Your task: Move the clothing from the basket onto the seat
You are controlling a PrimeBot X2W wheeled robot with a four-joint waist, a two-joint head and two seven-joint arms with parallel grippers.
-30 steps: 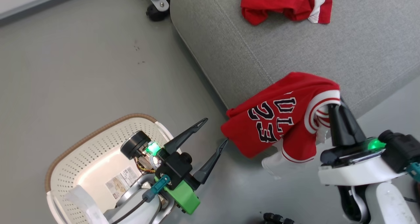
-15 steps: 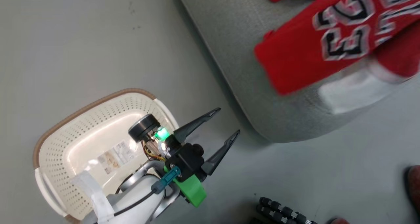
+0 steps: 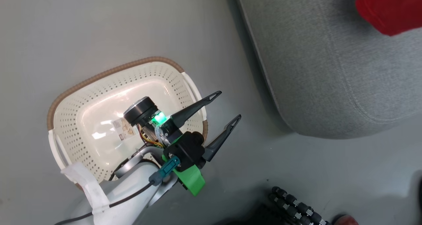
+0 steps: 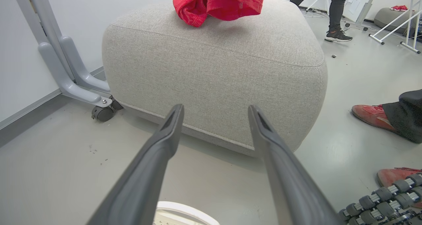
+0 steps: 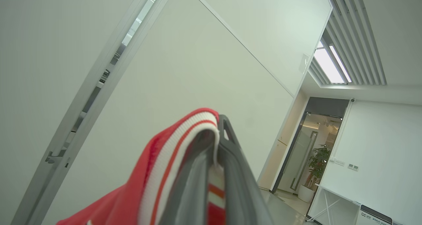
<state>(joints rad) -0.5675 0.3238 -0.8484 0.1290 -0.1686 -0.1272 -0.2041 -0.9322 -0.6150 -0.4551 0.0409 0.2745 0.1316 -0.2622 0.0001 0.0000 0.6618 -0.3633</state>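
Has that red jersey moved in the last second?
Yes. The jersey hung off the seat edge; now the right claw holds it farther in, over the seat top.

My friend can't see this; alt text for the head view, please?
A cream basket, no clothes showing inside, stands on a grey floor, the robot's left tool open over its right edge. A grey seat is to the right, red clothing at the picture's top corner.
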